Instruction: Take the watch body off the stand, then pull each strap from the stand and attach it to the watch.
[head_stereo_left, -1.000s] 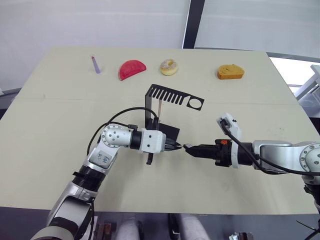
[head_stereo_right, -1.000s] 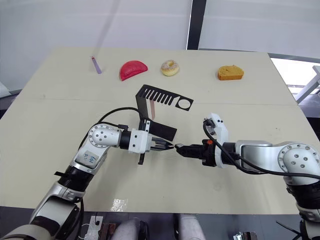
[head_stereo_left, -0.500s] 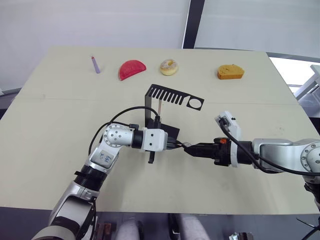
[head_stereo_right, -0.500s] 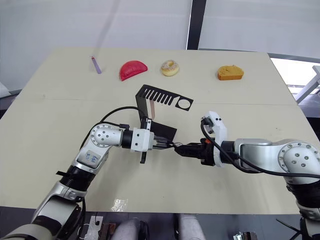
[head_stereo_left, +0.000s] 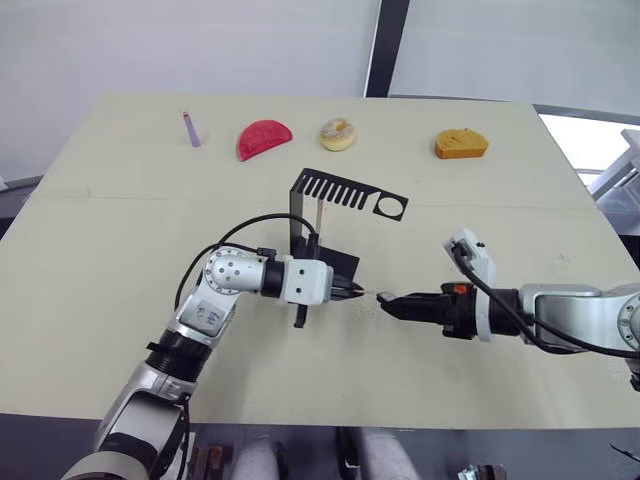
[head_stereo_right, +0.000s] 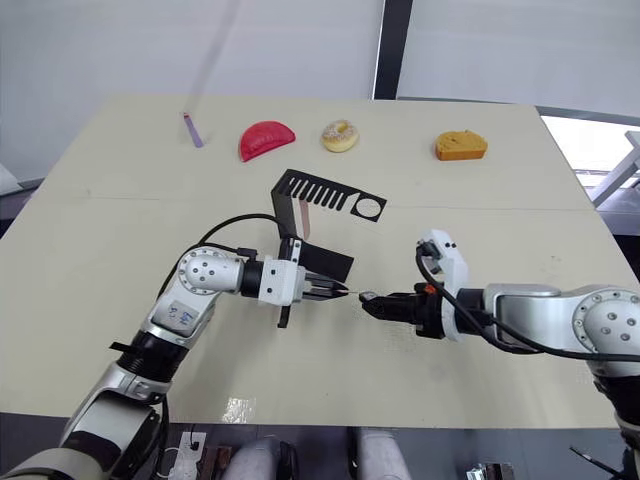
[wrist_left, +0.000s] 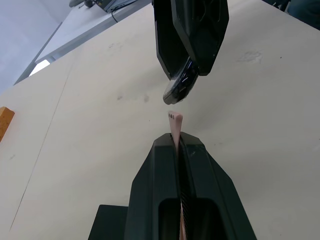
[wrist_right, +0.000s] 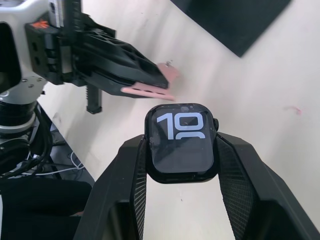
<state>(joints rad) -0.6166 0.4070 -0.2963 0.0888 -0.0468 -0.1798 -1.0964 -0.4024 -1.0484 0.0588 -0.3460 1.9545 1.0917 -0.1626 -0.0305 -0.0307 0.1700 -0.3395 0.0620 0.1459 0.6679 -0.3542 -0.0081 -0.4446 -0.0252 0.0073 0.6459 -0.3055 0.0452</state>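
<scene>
Head views: we see the left gripper (head_stereo_left: 352, 291) clamped on a thin pink strap (head_stereo_left: 363, 294), its tip poking toward 3 o'clock. Just beside that tip, a small gap away, the right gripper (head_stereo_left: 390, 303) is closed around the watch (head_stereo_right: 367, 296), a small black rounded-square case. The stand (head_stereo_left: 345, 195) sits on the table (head_stereo_left: 100, 230) at 12 o'clock of the two grippers: bent black sheet metal, comb slots, a round hole at its end. A second strap (head_stereo_left: 318, 213) hangs from the comb, pale and narrow. Along the table's far edge lie a purple stick (head_stereo_left: 190, 129), a red slice (head_stereo_left: 264, 138), a donut (head_stereo_left: 338, 133) and a bread piece (head_stereo_left: 461, 144).

Left wrist view: the fingers (wrist_left: 155, 190) are pressed flat on the strap, only a short tip showing. We judge it soft, light and bendy, so a short free end helps it stay straight for insertion. The watch hangs just beyond the tip, held edge-on.

Right wrist view: the fingers (wrist_right: 132, 175) pinch the watch by its two side edges, its glossy dark screen showing light digits. We judge the case rigid, light and slick, its glass scratchable; gripping the sides leaves the end slots free. The strap tip sits at 11 o'clock of the case, not yet seated.
</scene>
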